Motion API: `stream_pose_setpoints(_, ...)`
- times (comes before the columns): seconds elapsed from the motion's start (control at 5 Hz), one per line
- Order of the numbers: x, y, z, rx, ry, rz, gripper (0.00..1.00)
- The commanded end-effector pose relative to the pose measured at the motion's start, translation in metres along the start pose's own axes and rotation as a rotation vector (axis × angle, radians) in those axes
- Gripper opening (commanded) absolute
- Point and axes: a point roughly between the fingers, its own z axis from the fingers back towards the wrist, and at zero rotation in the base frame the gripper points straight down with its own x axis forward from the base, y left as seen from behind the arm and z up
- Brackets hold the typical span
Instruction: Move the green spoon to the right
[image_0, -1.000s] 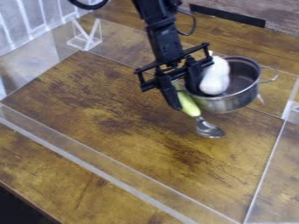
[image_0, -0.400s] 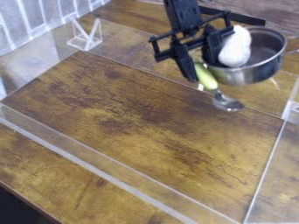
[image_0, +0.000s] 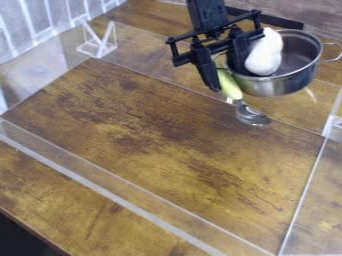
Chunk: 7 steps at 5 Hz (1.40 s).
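The green spoon (image_0: 241, 101) hangs tilted from my gripper (image_0: 221, 82), yellow-green handle up between the fingers and shiny silver head low over the wooden table. My gripper is shut on the handle and points steeply down. It stands right beside the left rim of the round steel bowl (image_0: 305, 72) at the back right. I cannot tell whether the spoon's head touches the table.
A white lumpy object (image_0: 263, 52) sits in the steel bowl, close to my fingers. A small clear acrylic stand (image_0: 96, 40) is at the back left. Low clear acrylic walls (image_0: 305, 200) border the wooden work area.
My gripper has risen and moved toward the back right with the spoon in it. The bowl with the white object also sits farther back right than a second ago.
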Motion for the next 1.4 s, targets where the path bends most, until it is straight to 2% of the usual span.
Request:
stream_pose_setpoints(0.0,-0.022,-0.012,0.034,-0.068,-0.096,-0.060,0.00)
stream_pose_setpoints(0.4,-0.010,-0.001,0.034,-0.044,-0.114,-0.096,0.00)
stream_pose_setpoints(0.8,-0.030,-0.008,0.020,-0.035,-0.121,-0.102,0.00)
stream_pose_setpoints(1.2,-0.027,0.010,0.012,-0.032,-0.124,-0.126,0.00)
